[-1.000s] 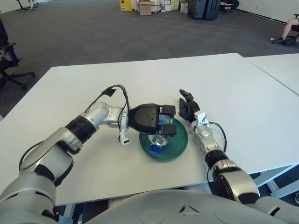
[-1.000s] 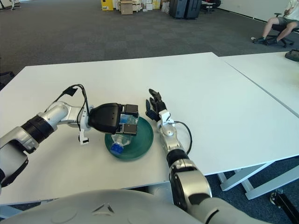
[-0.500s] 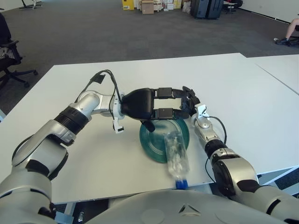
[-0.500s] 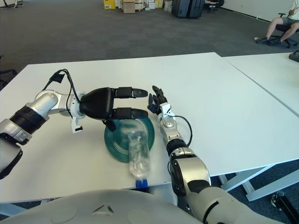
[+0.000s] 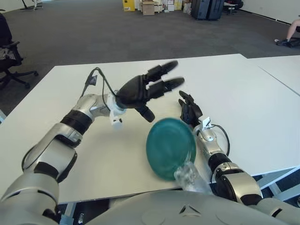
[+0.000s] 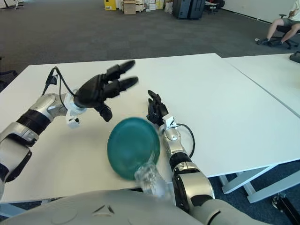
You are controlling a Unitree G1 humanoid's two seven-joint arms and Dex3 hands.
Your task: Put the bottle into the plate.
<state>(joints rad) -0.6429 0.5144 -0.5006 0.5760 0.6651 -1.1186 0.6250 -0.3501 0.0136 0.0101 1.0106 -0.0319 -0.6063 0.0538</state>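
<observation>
The green plate (image 5: 171, 147) is tipped up on its edge near the table's front edge, its round face turned toward me. The clear plastic bottle (image 5: 191, 177) is blurred just below and in front of the plate, at the front edge of the white table (image 5: 243, 93), not in the plate. My left hand (image 5: 157, 86) is raised above the table behind the plate, fingers spread, holding nothing. My right hand (image 5: 189, 108) is held just above the table just right of the plate's upper rim, fingers relaxed and empty.
A second white table (image 5: 283, 68) stands at the right. An office chair (image 5: 9, 61) stands at the far left on the carpet. Boxes and black cases (image 5: 206, 8) line the back. A seated person (image 5: 291, 30) is at the far right.
The left hand let go and lifted up and back, fingers spread. The bottle rolled out of the plate to the front edge. The plate tipped up on edge and shifted forward.
</observation>
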